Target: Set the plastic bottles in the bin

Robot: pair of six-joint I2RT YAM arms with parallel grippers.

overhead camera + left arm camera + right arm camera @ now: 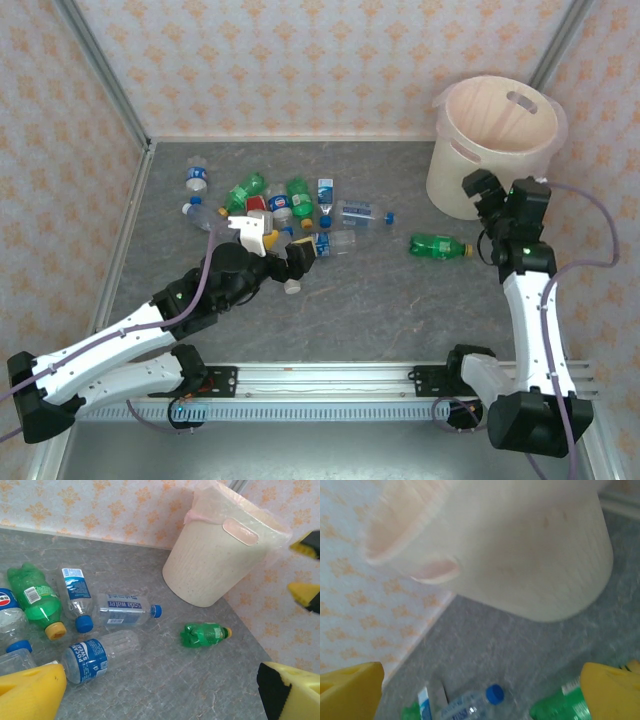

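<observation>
Several plastic bottles (pixel 272 208), clear and green, lie in a heap on the grey table left of centre. One green bottle (pixel 438 246) lies apart, near the bin (pixel 495 140), a tall pale pink-cream bucket at the back right. My left gripper (pixel 285 243) hovers at the heap's near edge and is open, its yellow fingers (pixel 30 692) wide apart with bare table between them. A clear blue-labelled bottle (pixel 97 657) lies just ahead of its left finger, and the lone green bottle (pixel 205 634) sits farther on. My right gripper (pixel 488 192) is open beside the bin (pixel 520 545), with nothing between its fingers (pixel 610 690).
Patterned walls enclose the table at the back and both sides, and the bin (pixel 220 560) stands in the back right corner. A metal rail (pixel 330 378) runs along the near edge between the arm bases. Bare grey tabletop lies between the heap and the lone green bottle (pixel 560 707).
</observation>
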